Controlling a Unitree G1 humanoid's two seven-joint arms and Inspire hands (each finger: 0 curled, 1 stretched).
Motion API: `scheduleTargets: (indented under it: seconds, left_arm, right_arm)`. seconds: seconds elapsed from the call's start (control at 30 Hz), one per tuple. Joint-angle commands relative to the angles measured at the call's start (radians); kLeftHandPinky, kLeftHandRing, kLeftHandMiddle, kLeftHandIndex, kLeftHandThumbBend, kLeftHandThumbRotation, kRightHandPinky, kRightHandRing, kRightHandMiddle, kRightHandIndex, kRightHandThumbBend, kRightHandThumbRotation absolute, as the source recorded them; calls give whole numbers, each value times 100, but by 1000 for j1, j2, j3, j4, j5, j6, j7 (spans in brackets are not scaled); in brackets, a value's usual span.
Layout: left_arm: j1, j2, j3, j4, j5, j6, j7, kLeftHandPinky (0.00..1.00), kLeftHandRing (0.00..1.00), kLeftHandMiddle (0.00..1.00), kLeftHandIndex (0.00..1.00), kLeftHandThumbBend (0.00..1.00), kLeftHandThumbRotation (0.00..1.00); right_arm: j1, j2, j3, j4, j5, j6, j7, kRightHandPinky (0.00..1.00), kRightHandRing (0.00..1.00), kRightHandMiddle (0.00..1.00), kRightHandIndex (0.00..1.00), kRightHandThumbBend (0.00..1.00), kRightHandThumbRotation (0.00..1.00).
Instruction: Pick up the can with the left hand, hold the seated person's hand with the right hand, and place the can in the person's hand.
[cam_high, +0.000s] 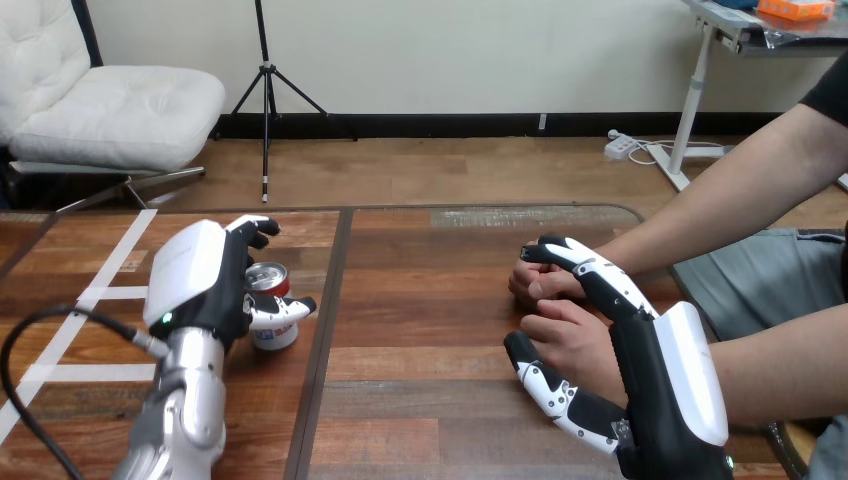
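A red-and-white can stands upright on the wooden table at the left. My left hand wraps it: the fingers curl behind its top and the thumb crosses its front. At the right, the person's nearer hand rests loosely closed on the table, below my right hand. That hand's nearly straight fingers reach over it and the thumb lies on the near side of it. They are not in contact, and I see no curl round it. The person's farther hand lies under my fingertips.
A dark seam runs front to back between the two table halves, just right of the can. White tape lines mark the table's left part. The person's forearms come in from the right edge.
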Motion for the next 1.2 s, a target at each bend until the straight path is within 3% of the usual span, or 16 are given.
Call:
scheduleTargets:
  seconds: [0.0,0.67,1.17]
  left_arm:
    - [11,-4,29,-60,-22,-60,52,57,69,74,74,79,5]
    - [68,-8,46,-162,-45,-104,91,53,64,69,70,78,1]
    - [64,-3,38,-177,-22,-61,69,54,65,70,71,79,3]
  right_arm:
    - [-38,-13,-12,-57,1,3,0,81,86,84,75,47,0]
    - [-45,-11,-9,-56,1,14,8,81,85,84,75,47,0]
    - [-53,-11,-9,-49,1,7,6,80,85,84,75,47,0]
